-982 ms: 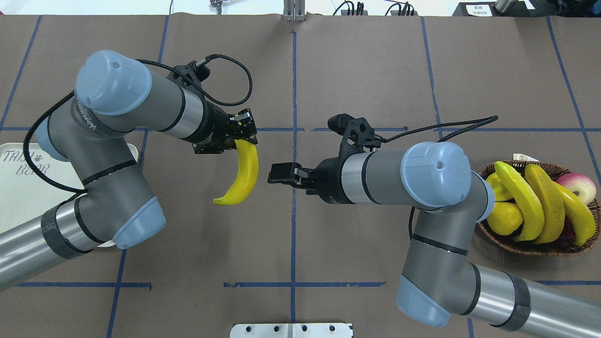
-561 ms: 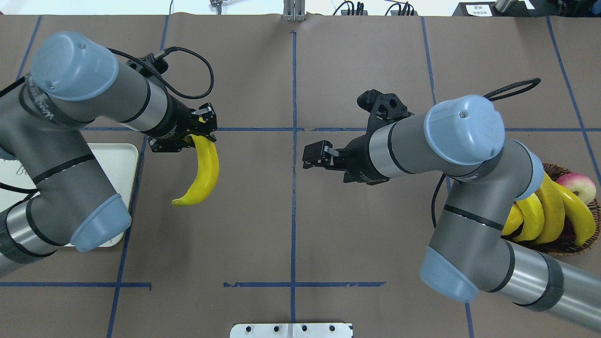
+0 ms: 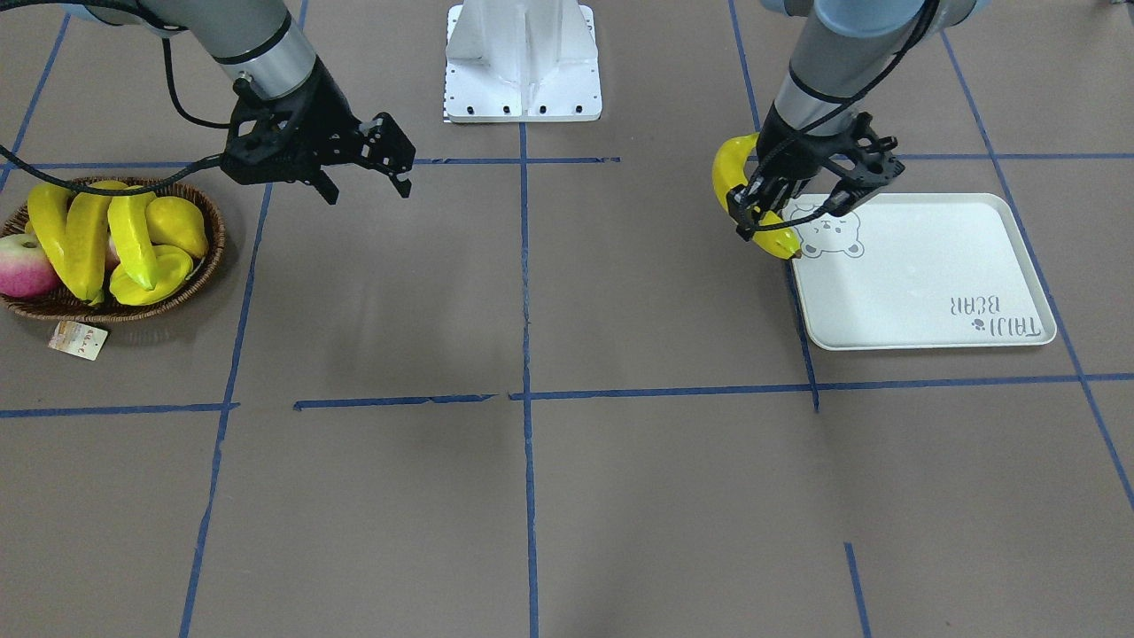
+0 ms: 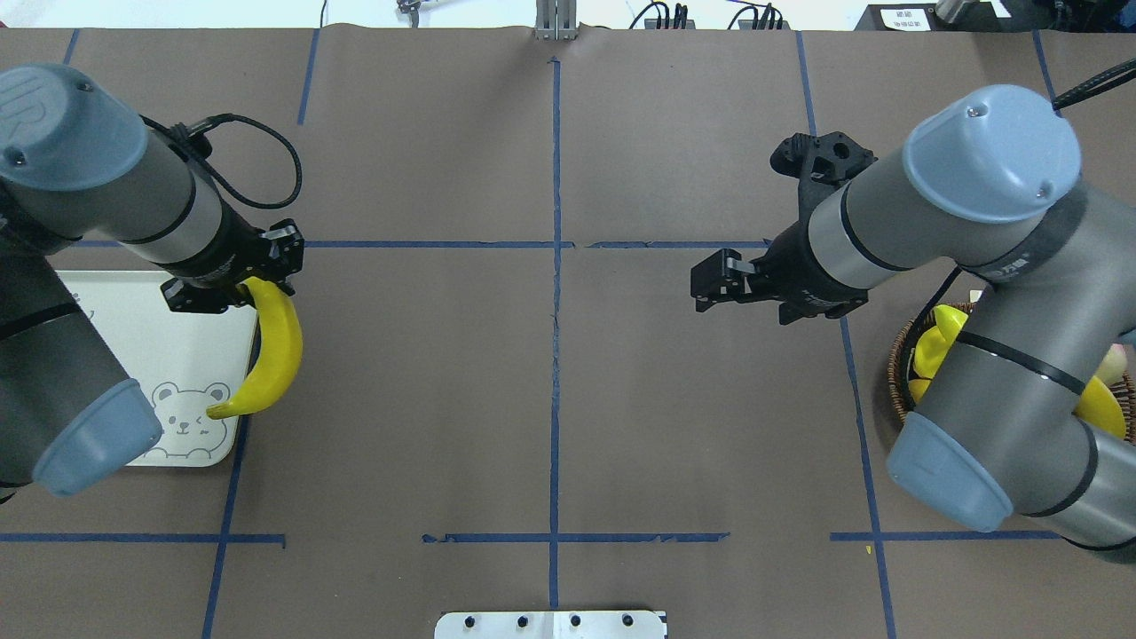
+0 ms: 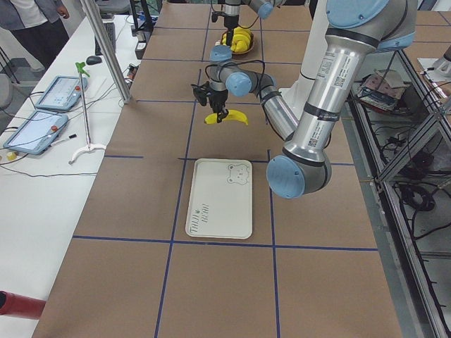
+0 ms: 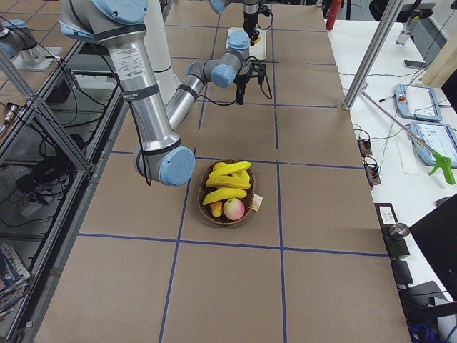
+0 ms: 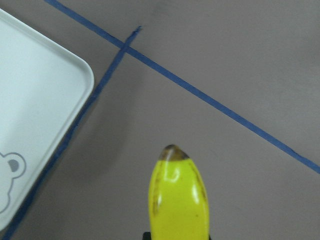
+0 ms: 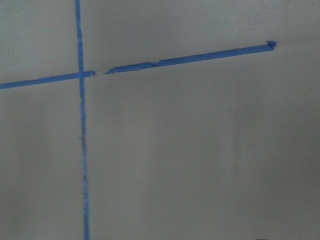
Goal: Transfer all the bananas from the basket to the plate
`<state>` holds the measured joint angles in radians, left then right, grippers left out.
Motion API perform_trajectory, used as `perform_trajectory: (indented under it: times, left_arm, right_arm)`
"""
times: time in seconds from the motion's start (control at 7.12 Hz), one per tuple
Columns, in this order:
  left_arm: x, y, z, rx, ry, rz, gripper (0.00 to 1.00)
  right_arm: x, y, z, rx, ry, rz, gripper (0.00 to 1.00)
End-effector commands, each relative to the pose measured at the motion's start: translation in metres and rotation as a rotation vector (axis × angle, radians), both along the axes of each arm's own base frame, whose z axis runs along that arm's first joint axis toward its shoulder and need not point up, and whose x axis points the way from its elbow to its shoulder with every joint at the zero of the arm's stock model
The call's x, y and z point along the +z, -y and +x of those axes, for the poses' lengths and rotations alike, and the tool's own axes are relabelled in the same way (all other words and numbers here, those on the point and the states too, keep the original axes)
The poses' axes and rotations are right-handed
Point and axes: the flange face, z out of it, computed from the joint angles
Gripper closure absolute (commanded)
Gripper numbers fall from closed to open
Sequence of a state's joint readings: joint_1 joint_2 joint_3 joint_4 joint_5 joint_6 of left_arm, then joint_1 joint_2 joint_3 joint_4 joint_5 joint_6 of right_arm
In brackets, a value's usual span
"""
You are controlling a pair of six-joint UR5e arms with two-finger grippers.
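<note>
Bright yellow, glossy banana (image 4: 277, 342), brown at tip. Off-white plate (image 3: 921, 275), grey bear-face print, grey lettering. Dark-brown woven basket (image 3: 213, 244). Pink-red apple (image 3: 25, 264), pale patch. Brown tabletop (image 3: 620, 496), blue tape lines in grid.

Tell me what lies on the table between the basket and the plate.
Nothing: in the front-facing view only bare brown paper with blue tape lines lies between basket and plate; the right gripper hangs above it.

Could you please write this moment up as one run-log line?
left gripper: shut on banana, aloft beside plate | right gripper: open, empty, near basket | basket: three bananas inside
</note>
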<state>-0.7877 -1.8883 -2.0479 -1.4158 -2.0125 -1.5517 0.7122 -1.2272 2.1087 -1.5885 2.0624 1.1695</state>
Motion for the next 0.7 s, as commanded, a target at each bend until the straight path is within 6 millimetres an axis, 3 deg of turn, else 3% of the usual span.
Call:
perform_trajectory:
  times: [0.0, 0.28, 0.56]
  left_arm:
    - [0.076, 0.002, -0.058, -0.022, 0.099, -0.052, 1.0]
    - [0.125, 0.012, -0.121, -0.024, 0.129, -0.017, 1.0]
    - [0.19, 0.004, -0.146, -0.055, 0.108, 0.017, 1.0]
  right_arm:
    - [0.058, 0.007, 0.063, -0.087, -0.08, 0.065, 0.0]
    - [0.111, 0.019, 0.132, -0.163, -0.103, 0.117, 0.0]
    - [0.16, 0.02, 0.187, -0.21, -0.163, 0.181, 0.0]
